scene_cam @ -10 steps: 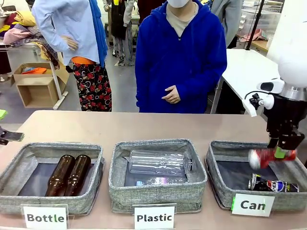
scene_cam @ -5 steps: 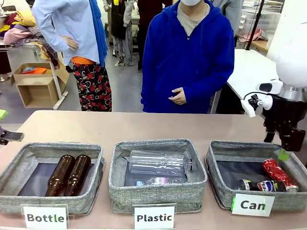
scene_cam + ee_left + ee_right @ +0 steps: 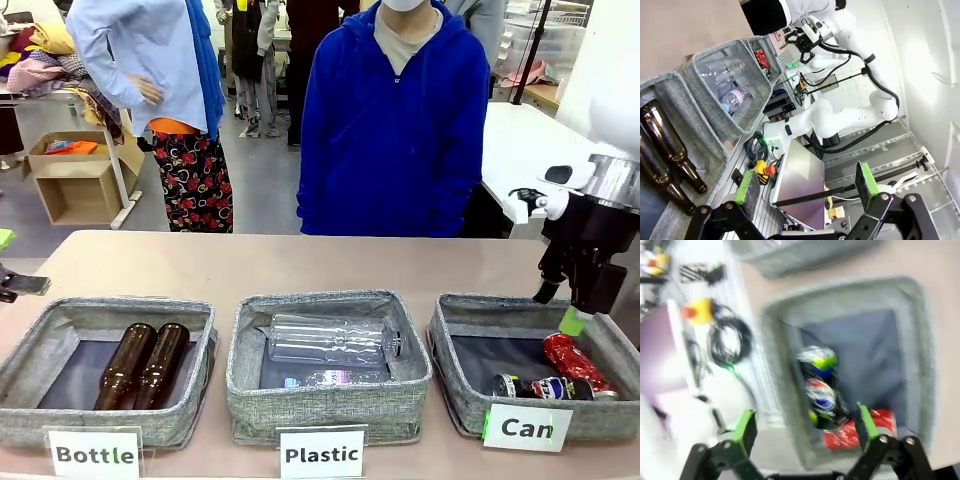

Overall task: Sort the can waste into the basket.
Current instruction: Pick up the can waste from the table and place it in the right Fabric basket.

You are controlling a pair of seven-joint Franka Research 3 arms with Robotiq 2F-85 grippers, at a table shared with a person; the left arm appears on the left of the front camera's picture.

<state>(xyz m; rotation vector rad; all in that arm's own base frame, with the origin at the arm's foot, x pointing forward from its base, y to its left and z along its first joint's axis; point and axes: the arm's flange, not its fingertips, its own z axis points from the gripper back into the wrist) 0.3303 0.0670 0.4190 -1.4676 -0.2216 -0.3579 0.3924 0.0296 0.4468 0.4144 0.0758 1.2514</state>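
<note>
With both cans (image 3: pixel 560 375) lying at basket's (image 3: pixel 450 345) right end, hangs above — right claw (image 3: pixel 568 308) apart, empty; left claw (image 3: pixel 805 187) apart too.

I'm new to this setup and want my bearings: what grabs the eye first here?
Three grey baskets in a row at the table's near edge, signed Bottle, Plastic and Can. The Can basket, at the robot's right, holds a crushed red can and a black-blue can; the right pincer hangs open just above them. A person in a blue hoodie stands across the table.
</note>
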